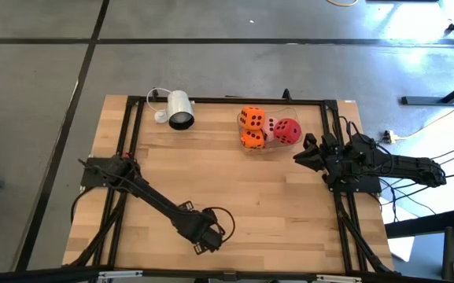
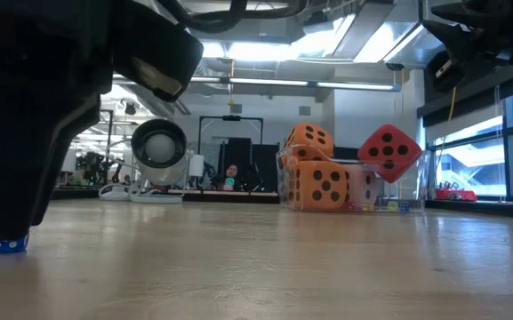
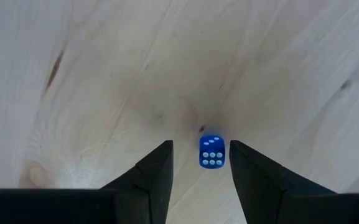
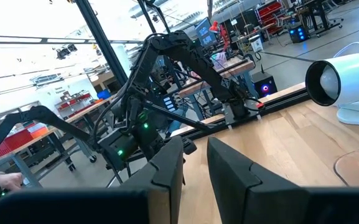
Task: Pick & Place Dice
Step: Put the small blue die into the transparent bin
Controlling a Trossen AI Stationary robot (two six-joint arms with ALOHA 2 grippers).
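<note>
Straddling a small blue die (image 3: 211, 151) low in the frame, the left gripper (image 3: 201, 163) stands released, nothing grasped yet; four big dice (image 1: 267, 129) already sit in a clear container upper right; the right gripper (image 4: 195, 163) waits narrowly parted, empty.

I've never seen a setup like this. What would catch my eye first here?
Probably the bright pile of big dice at the table's far edge: two orange, one red, one pale, in a clear tray. Beside them lies a white lamp. Near the front edge, the left arm's open fingers straddle a tiny blue die on the wood.
</note>
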